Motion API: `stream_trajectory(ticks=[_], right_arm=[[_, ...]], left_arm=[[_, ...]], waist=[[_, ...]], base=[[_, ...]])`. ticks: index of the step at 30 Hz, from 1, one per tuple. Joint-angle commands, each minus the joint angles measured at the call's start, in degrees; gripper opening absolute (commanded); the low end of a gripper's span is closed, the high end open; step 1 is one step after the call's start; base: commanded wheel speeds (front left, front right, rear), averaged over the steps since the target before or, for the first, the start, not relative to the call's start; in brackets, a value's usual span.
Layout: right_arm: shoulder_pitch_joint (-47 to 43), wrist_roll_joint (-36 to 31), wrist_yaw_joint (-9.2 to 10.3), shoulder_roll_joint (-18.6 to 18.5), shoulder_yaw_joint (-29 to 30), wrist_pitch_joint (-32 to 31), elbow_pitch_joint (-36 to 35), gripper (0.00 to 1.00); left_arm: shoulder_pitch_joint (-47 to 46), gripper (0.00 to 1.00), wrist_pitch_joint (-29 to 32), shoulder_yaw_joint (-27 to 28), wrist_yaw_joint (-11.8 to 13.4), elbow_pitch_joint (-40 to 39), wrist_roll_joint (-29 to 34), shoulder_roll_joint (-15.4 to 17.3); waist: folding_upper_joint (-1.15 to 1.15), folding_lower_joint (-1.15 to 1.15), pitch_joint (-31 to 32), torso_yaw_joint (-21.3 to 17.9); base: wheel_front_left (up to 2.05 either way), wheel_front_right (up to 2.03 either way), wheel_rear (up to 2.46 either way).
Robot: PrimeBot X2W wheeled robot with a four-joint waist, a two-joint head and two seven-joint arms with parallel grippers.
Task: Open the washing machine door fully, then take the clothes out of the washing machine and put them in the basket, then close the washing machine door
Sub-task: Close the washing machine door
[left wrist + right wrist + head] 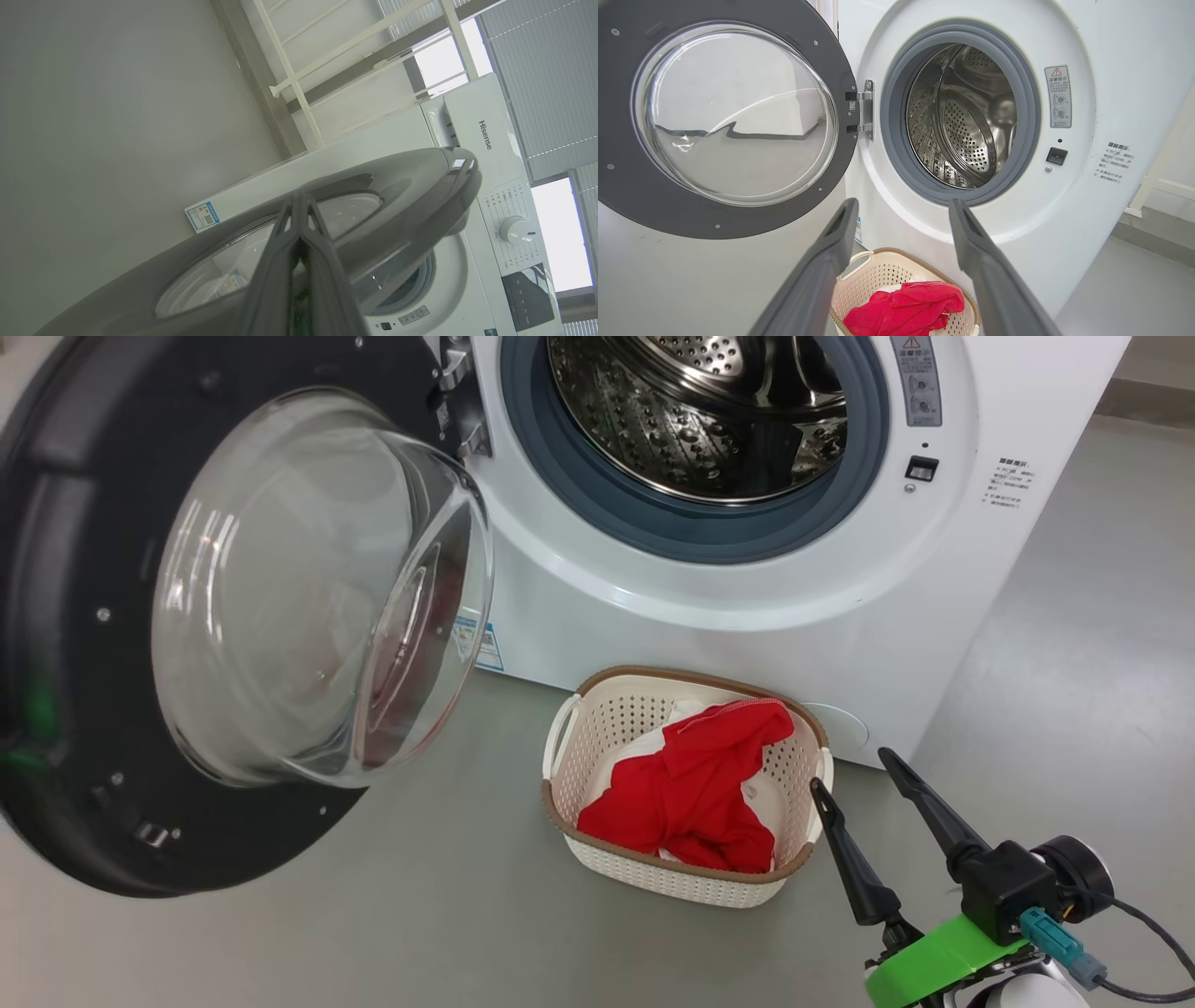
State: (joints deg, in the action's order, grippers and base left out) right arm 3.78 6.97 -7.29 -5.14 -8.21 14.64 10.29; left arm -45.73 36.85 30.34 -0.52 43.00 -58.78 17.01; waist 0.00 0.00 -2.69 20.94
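Head view, lower right: right gripper (851, 771), fingers spread wide, nothing betw. them, tips just beside the basket's right rim. Basket (611, 723) sits bottom centre on grey floor (420, 915), w/ red cloth (700, 784) heaped over sth white inside. Left of frame: door (75, 616) swung wide open, glass bowl facing cam. Left wrist view: left gripper (299, 200) pressed together, tips over door's dark outer rim; contact unclear. Top of head view: washing machine (709, 635), steel drum (700, 420) showing through its round mouth.

Right gripper (851, 770) at lower right — fingers (845, 849) spread wide, tips upward; left gripper (299, 200) fingers pressed together.
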Motion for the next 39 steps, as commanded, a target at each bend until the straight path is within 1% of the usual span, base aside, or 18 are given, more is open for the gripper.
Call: stream_trajectory(ticks=[1, 10, 12, 20, 25, 31, 34, 39], right_arm=[[1.47, 0.21, -0.2, 0.04, -1.05, 0.36, -1.32, 1.0], [1.45, 0.48, -0.2, 0.64, -1.15, 0.36, -1.34, 1.0], [1.43, 0.54, -0.2, 0.72, -1.19, 0.36, -1.33, 1.0], [0.99, 0.68, -0.2, 1.1, -1.06, 0.36, -1.48, 1.0], [1.31, 0.51, -0.2, 1.15, -1.03, 0.36, -1.67, 1.0], [1.65, 0.7, -0.2, 1.22, -1.07, 0.36, -1.67, 1.0], [1.75, 0.8, -0.2, 1.29, -1.19, 0.36, -1.6, 1.0], [1.93, 0.92, -0.2, 1.42, -1.41, 0.36, -1.7, 1.0]], left_arm=[[2.18, 0.0, 1.97, 0.45, 0.18, -3.0, -0.78, 0.5], [8.21, 0.0, 5.17, 0.67, 1.54, -14.13, -2.84, -4.13], [9.13, 0.0, 5.53, 0.68, 1.73, -15.64, -3.05, -4.75], [15.6, 0.0, 8.12, 0.32, 4.15, -28.59, -4.82, -10.18], [19.03, 0.0, 8.79, -0.89, 5.52, -36.42, -6.07, -12.61], [22.48, 0.0, 7.96, -4.47, 7.3, -43.96, -8.79, -13.94], [24.41, 0.0, 7.04, -7.16, 8.27, -46.45, -10.28, -14.08], [27.01, 0.0, 3.76, -12.54, 9.82, -49.24, -13.91, -14.11]], waist=[[0.0, 0.0, 0.21, 0.09], [0.0, 0.0, 0.77, -0.12], [0.0, 0.0, 0.9, -0.25], [0.0, 0.0, 1.06, -1.4], [0.0, 0.0, 0.57, -2.11], [0.0, 0.0, 0.31, -2.9], [0.0, 0.0, 0.38, -3.39], [0.0, 0.0, 0.45, -4.51]], base=[[0.0, 0.0, 0.0], [0.0, 0.0, 0.0], [0.0, 0.0, 0.0], [0.0, 0.0, 0.0], [0.0, 0.0, 0.0], [0.0, 0.0, 0.0], [0.0, 0.0, 0.0], [0.0, 0.0, 0.0]])
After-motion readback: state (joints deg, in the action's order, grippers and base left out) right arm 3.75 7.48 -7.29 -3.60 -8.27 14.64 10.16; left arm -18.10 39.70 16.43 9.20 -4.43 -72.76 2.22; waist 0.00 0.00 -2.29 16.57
